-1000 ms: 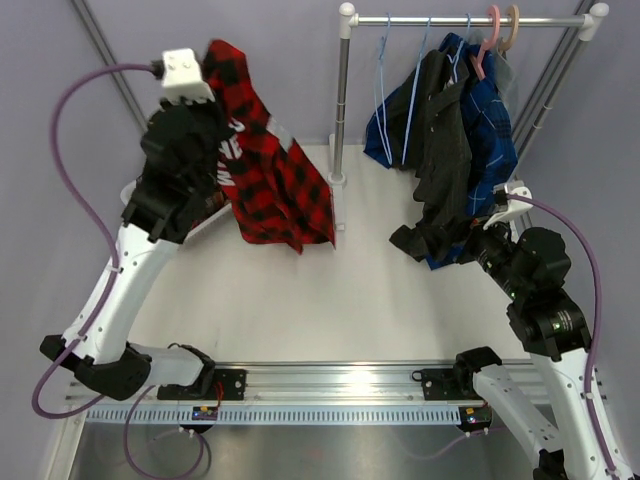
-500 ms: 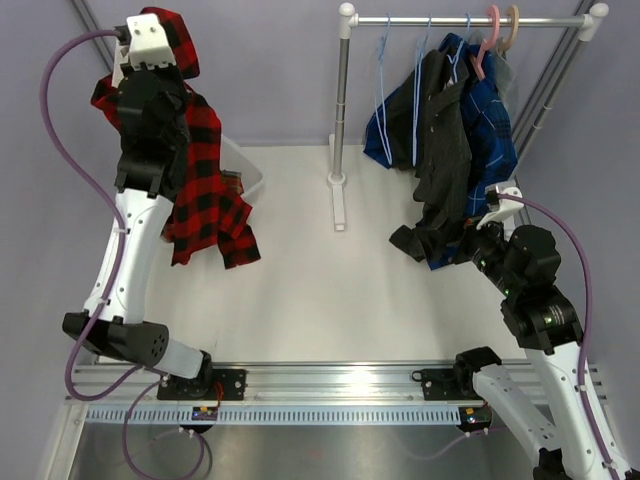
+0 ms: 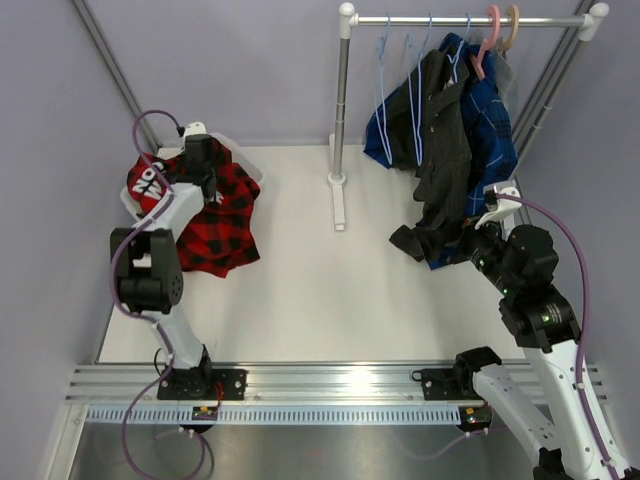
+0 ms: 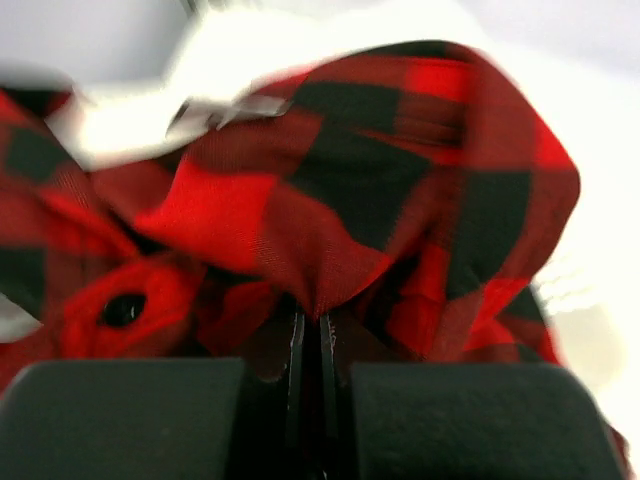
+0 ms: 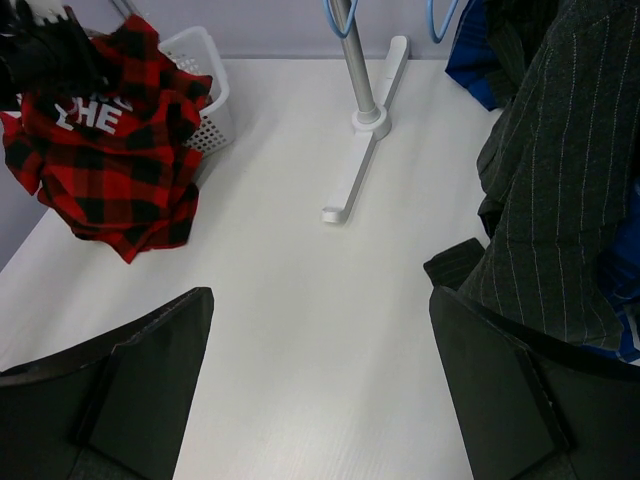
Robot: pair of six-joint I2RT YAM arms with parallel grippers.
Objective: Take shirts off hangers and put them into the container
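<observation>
- Since nothing lies between its black fingers, the right gripper [image 5: 318, 300] stands spread wide and empty, low beside the hem of the dark grey pinstriped shirt [image 3: 440, 150]. It is probably placed for the next pull.
- Left gripper [image 4: 310, 322]: fingers pinched tight on a fold of the red-and-black check shirt with white lettering [image 3: 215, 215], arm reaching out to the white slotted plastic basket [image 5: 212, 95] to deliver it.
- Shirt only partly in: bunched over the basket, tail trailing onto the white table [image 3: 330, 300]. Judged not yet deposited.
- Far: metal rail [image 3: 450, 20] carries thin light-blue wire hangers [image 3: 385, 60]; a blue plaid shirt [image 3: 495, 130] hangs behind the grey one.
</observation>
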